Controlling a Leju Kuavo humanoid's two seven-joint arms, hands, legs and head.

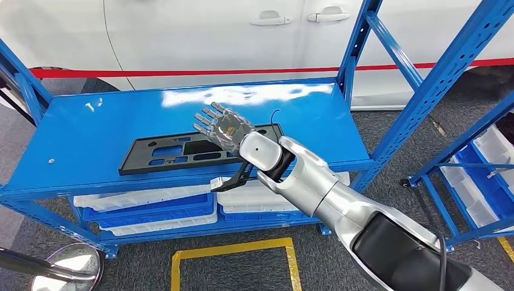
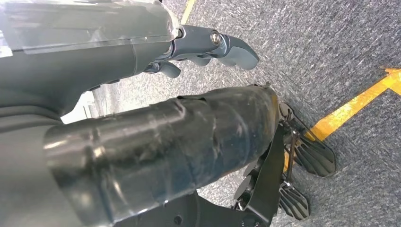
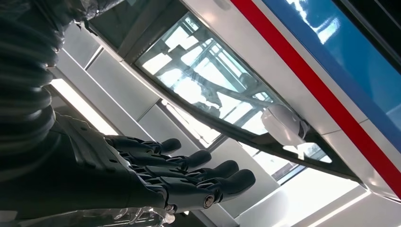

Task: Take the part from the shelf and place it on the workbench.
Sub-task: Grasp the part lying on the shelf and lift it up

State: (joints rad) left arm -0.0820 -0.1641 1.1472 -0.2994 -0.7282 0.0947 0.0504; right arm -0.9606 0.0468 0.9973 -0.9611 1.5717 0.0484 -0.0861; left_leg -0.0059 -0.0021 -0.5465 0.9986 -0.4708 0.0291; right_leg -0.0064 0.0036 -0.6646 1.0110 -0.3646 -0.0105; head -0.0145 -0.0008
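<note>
My right hand (image 1: 222, 127) is raised above the blue shelf (image 1: 85, 130), fingers straight and spread, holding nothing. It hovers over the right half of the black plastic part (image 1: 159, 153), a long flat panel with several cut-outs that lies flat on the shelf's top board, near the front edge. I cannot tell whether my palm touches it; from the head view the hand seems to be above it. In the right wrist view my dark fingers (image 3: 222, 170) stretch out side by side, apart from one another, with a white car's side window (image 3: 203, 101) and a red stripe (image 3: 321, 90) beyond them.

My left hand (image 2: 203, 49) hangs at my side over grey carpet (image 2: 340, 42) with a yellow floor line (image 2: 359, 101); its thumb and fingers are loosely bent and hold nothing.

Below the top board sit white and blue trays (image 1: 151, 209). Behind the shelf stands the white car (image 1: 200, 36), with a red barrier tape (image 1: 182, 72) running in front of it. A second blue rack (image 1: 479, 176) with bins stands to my right.
</note>
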